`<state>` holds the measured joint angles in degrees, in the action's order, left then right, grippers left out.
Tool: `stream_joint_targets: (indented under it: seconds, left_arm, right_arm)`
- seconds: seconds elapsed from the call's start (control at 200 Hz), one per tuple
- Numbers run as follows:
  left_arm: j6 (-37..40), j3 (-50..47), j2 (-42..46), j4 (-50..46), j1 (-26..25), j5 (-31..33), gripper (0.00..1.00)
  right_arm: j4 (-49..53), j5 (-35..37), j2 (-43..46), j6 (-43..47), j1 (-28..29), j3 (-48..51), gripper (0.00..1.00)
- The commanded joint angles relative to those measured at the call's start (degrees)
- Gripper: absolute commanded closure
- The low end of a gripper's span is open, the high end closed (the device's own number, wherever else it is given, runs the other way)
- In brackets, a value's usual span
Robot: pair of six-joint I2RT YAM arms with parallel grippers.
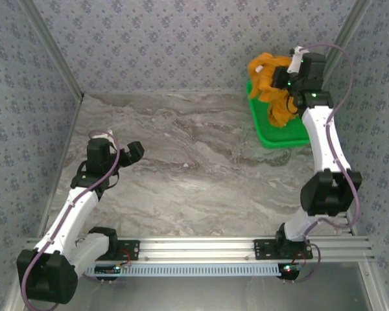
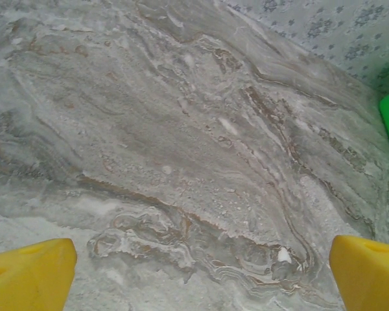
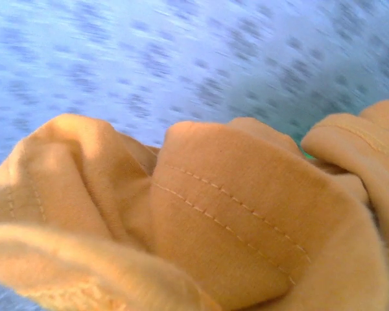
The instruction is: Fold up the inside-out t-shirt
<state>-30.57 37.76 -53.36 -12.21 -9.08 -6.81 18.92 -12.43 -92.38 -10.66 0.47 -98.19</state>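
The shirt [image 1: 272,97] hangs bunched from the right end effector at the far right of the desk [image 1: 194,168], over the green basket [image 1: 279,137]. The right end effector [image 1: 284,83] is holding the shirt up in the air. Its fingers are buried in cloth and clamped on it. The left end effector [image 1: 131,154] hovers over bare desk on the left, well apart from the shirt. It is empty, with its yellow fingertips [image 2: 32,275] spread wide.

The step in hand looks like getting the shirt out of the basket and onto the desk. To do it well, grip a single layer near a hem or seam rather than a thick wad. Lift high enough that the trailing cloth clears the basket rim and does not drag the basket along. Then carry the shirt towards the middle, where the left arm can take a second corner and spread it.

No writing or brand can be read; the right wrist view gives double rows of stitching on folded orange cloth.
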Motion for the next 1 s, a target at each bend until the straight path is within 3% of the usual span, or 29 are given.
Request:
stream_joint_targets:
  seconds: [0.0, 0.1, 0.265, 0.505, 0.71, 0.82, 0.994]
  left_arm:
    - [-0.7, 1.2, 0.5, 1.4, -0.4, -1.8, 0.00]
    - [-0.2, 1.5, 1.0, 1.0, -0.5, -1.6, 0.00]
    - [-1.2, 0.9, 1.4, 2.1, -0.5, -0.8, 0.00]
    - [-1.4, 1.7, -0.1, 2.6, -0.5, -1.2, 0.00]
    - [-0.7, 3.0, 0.7, 0.3, -0.2, 1.4, 0.00]
    - [-0.6, 3.6, 0.8, 0.2, 0.0, 0.4, 0.00]
    - [-0.6, 3.4, 0.5, 1.3, 0.2, 0.7, 0.00]
  right_arm:
    - [-1.7, -0.2, 7.3, 4.5, 4.5, 0.0, 1.00]
    - [0.5, -1.7, 10.8, 5.0, 9.2, -1.7, 1.00]
    - [1.5, 2.0, 15.2, 10.4, 19.1, -0.6, 1.00]
    - [6.2, 1.5, 13.3, 12.5, 27.9, -4.6, 1.00]
    - [10.9, -9.7, 12.2, 10.4, 34.7, -14.1, 1.00]
    - [13.2, -10.1, 13.5, 14.1, 38.7, -18.5, 1.00]
    - [6.5, -14.5, 16.9, 10.3, 39.2, -14.8, 1.00]
